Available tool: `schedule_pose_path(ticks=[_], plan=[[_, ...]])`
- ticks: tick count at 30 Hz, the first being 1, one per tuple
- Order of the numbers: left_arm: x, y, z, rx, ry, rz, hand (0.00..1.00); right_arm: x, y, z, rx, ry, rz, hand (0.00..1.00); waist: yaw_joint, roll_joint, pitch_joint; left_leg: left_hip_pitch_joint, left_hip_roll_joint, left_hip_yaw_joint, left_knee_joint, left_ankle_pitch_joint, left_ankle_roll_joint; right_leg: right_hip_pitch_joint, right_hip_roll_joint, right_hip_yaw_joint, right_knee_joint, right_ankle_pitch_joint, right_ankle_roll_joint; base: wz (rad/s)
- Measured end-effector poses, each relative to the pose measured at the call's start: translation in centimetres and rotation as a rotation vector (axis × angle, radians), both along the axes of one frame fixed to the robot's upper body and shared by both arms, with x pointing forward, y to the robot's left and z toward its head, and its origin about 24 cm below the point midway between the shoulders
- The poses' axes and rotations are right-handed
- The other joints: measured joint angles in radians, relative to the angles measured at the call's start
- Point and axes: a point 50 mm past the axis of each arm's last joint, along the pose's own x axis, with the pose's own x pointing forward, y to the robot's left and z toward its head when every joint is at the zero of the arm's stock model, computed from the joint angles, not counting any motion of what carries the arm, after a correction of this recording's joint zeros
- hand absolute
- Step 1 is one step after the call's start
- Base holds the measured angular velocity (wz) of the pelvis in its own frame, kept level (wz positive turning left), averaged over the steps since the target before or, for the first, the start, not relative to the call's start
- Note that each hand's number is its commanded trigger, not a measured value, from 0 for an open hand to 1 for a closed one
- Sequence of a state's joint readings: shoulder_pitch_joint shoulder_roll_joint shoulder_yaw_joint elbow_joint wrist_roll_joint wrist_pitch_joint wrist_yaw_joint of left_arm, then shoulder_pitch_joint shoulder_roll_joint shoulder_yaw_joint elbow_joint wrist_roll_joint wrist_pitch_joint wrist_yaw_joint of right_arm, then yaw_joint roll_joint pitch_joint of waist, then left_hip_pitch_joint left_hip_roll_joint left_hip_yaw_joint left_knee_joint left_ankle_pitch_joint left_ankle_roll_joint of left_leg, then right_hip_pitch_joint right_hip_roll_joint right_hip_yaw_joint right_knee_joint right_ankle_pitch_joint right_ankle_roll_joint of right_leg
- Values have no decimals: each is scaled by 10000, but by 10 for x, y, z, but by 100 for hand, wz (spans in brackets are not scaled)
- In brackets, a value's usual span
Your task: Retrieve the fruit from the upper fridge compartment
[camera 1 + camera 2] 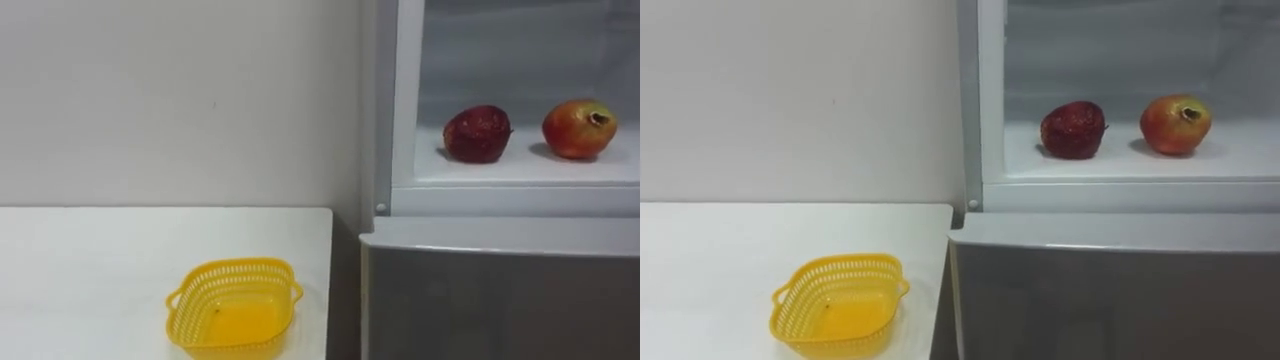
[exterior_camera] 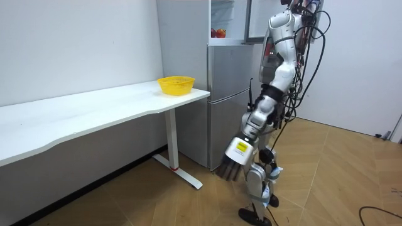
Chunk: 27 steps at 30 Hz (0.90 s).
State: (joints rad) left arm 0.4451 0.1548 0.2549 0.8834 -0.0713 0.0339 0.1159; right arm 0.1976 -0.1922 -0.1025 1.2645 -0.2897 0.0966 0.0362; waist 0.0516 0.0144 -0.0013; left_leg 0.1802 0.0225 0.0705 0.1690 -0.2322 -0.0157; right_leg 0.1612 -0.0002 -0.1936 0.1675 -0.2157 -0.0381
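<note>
Two pomegranates lie on the white shelf (image 1: 520,168) of the open upper fridge compartment: a dark red one (image 1: 477,133) on the left and a lighter red-orange one (image 1: 579,128) on the right. In the room view they show as a small red patch (image 2: 218,32) inside the compartment. I stand in front of the fridge (image 2: 229,107). My left hand (image 2: 231,168) hangs low at my side with relaxed, straight fingers, holding nothing, far below the shelf.
A yellow plastic basket (image 1: 234,308) stands empty on the white table (image 1: 80,270), near its right edge beside the fridge. The lower fridge door (image 1: 500,300) is closed. The upper door (image 2: 256,19) stands open. Wooden floor lies behind me.
</note>
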Motion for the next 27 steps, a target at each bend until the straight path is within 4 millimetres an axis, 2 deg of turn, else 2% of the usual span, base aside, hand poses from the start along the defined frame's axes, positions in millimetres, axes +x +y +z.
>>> schedule_pose_path(ticks=[2,6,9,11,13,17,23,27], plan=[[-24,-10,-7,-391,1542,-525,0,-4,2,-1,42,244,-92,0,3,-10,5,100,1,1,-8,0,0,98,-12,4,-13,-28,-2,0],[-42,-26,-12,-1397,2909,-1318,0,-12,8,-2,213,599,-198,0,23,-33,7,309,3,82,-22,0,0,306,-21,39,35,-117,3,0],[-31,-34,-17,-1990,3205,-2415,0,-13,12,-3,340,647,-128,0,-8,-30,11,323,16,99,-6,1,-1,293,-12,56,79,-133,-1,0],[-13,-36,-20,-2077,3060,-3141,0,-9,14,-4,357,584,43,0,-100,-66,13,242,17,124,46,0,0,192,-28,55,217,-164,-7,0],[-3,-37,-21,-2066,2962,-3540,0,-4,16,-5,338,443,123,0,-199,-112,30,187,21,140,63,2,0,101,-23,83,269,-162,-14,-6],[15,-39,-23,-2080,2817,-4375,0,-1,20,-6,347,330,61,0,-244,-198,21,208,30,360,81,1,0,-29,2,391,393,-180,-25,-20],[12,-39,-23,-2131,2930,-4368,0,4,18,-5,-162,-158,-616,0,-353,-223,26,241,11,401,37,0,0,-57,9,555,361,-170,-11,-9],[13,-41,-23,-2088,2959,-4561,0,32,13,-1,-777,-1722,-1480,0,-528,-206,35,97,19,437,26,1,0,-236,30,612,372,-172,-14,-4]])
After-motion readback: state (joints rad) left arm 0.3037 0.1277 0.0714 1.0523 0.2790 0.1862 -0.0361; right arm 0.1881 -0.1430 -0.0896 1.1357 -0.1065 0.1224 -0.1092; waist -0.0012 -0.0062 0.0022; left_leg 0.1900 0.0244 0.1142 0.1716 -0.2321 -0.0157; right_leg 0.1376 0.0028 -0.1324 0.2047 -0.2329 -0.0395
